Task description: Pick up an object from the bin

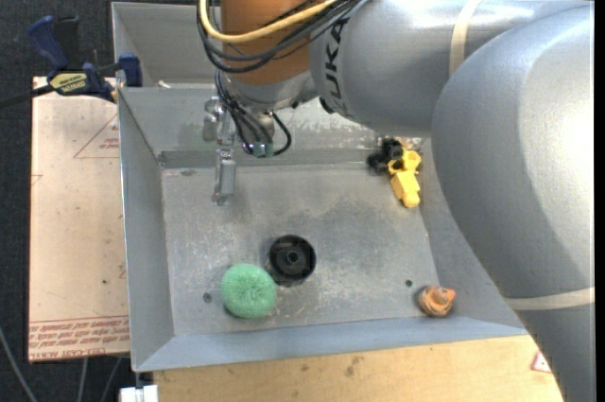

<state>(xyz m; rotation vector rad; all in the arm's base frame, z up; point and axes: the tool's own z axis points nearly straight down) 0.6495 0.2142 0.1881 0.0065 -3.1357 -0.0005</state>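
Your tool [225,187] hangs low over the back left part of the bin [359,225], above bare grey floor close to the back wall. Nothing shows in its grasp. You cannot tell from this angle how far it is open.

Things in the bin, all lying apart from one another:
- black ring [291,258]: front centre, nearest the tool but still well clear of it.
- green scrubber ball [249,289]: just beside the ring, toward the front left.
- yellow-and-black clip [405,171]: back right, by the wall.
- small orange piece [436,300]: front right corner.

Above the tool you see the orange cover [269,3] with yellow and black cables [284,29] looped around it. The silver arm [473,78] comes in from the right.
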